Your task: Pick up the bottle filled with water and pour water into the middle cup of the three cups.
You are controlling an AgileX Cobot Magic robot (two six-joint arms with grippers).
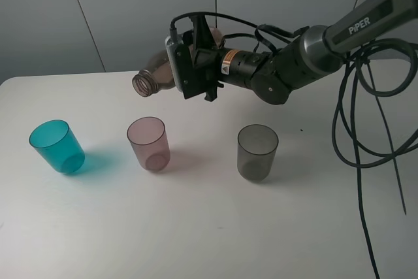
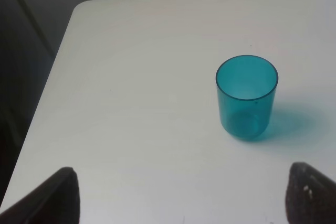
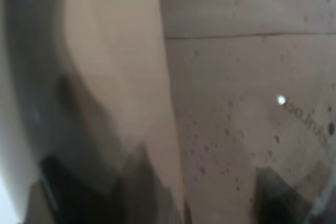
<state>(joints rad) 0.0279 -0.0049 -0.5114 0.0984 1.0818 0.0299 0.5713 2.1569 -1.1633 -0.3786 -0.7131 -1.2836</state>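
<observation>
My right gripper (image 1: 196,63) is shut on the smoky brown-grey bottle (image 1: 157,73) and holds it tipped almost level in the air, open mouth pointing left. The mouth hangs above and slightly behind the pale pink middle cup (image 1: 149,144). No stream of water shows. The bottle's wet wall fills the right wrist view (image 3: 236,119). The teal cup (image 1: 57,146) stands left of the pink one and the smoky grey cup (image 1: 257,152) right of it. My left gripper (image 2: 184,203) is open and empty, short of the teal cup (image 2: 247,97); it is out of the exterior view.
The white table's left edge and rounded far corner (image 2: 63,40) lie close to the teal cup. Black cables (image 1: 366,129) hang from the right arm over the table's right side. A grey panelled wall (image 1: 130,11) stands behind the table.
</observation>
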